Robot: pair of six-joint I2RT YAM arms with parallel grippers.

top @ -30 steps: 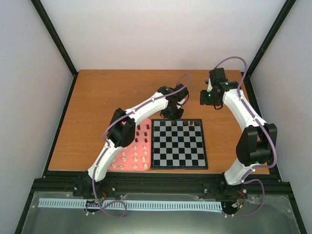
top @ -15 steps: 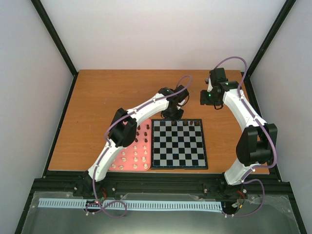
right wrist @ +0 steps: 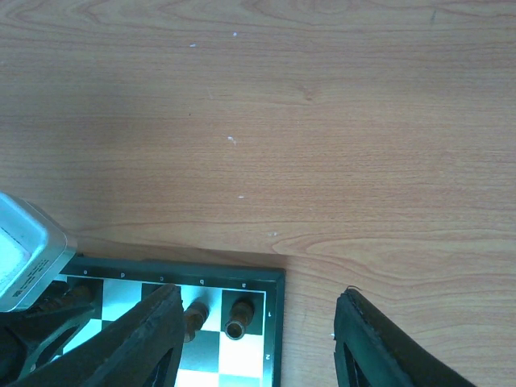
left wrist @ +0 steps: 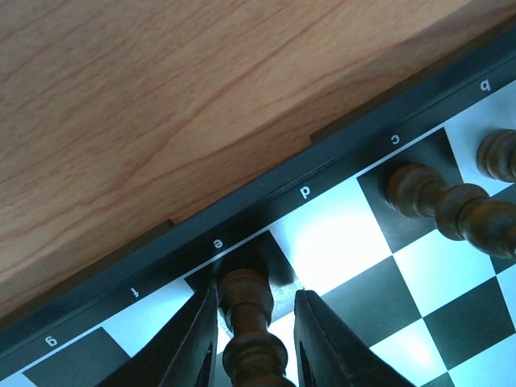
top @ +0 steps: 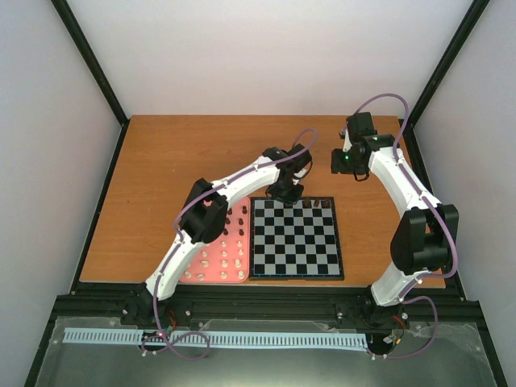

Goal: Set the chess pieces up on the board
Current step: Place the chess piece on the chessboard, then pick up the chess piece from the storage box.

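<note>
Smoothly turned dark wooden piece (left wrist: 246,322) on glossy checked board (left wrist: 322,242).

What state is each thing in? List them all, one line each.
left gripper: slightly open around the dark piece on e, apparently not gripping.
dark piece on e: upright on its far-row square.
other dark pieces: upright along the far row.
board: flat on the table, mostly bare.
pink tray: holds dark and cream pieces not yet placed.
right gripper: open, empty, above the table past the board's corner.
</note>
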